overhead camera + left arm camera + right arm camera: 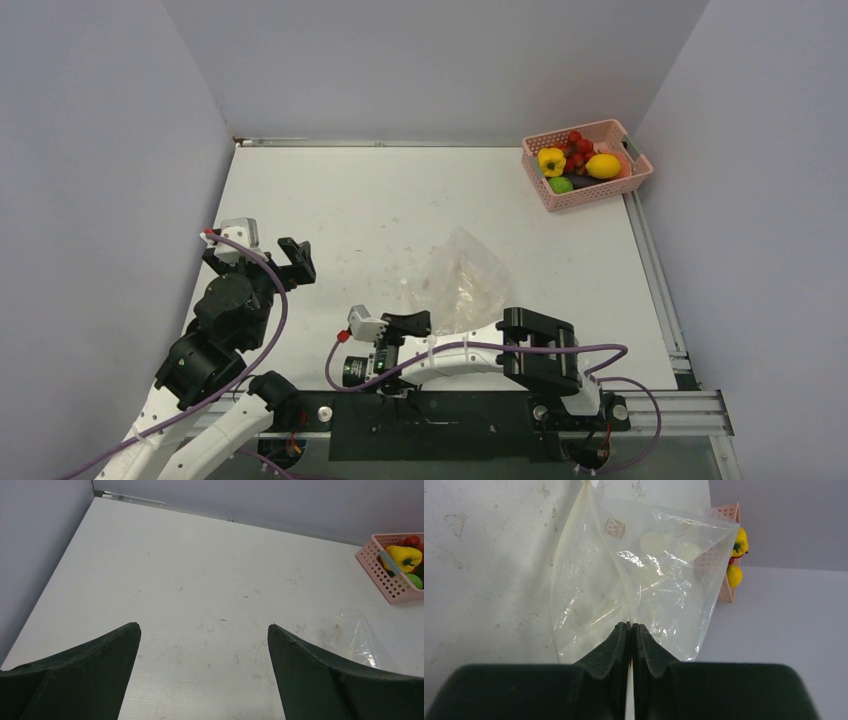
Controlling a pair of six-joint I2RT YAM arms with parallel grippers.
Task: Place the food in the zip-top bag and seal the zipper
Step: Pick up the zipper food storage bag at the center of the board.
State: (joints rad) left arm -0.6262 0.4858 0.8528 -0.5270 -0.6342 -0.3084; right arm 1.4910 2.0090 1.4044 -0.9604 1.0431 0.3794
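At left, my left gripper [296, 258] hangs spread wide, holding nothing, above the white table [380, 200]; centre, my right gripper [630, 625] is pinched tight on the clear crinkly plastic zip-top bag [462, 280] near the table's front edge; far right, the yellow bell pepper [551, 160], yellow lemon [603, 166], green lime-like piece [561, 184] and red cherry tomatoes [578, 148] sit in the pink slotted plastic basket [590, 198].
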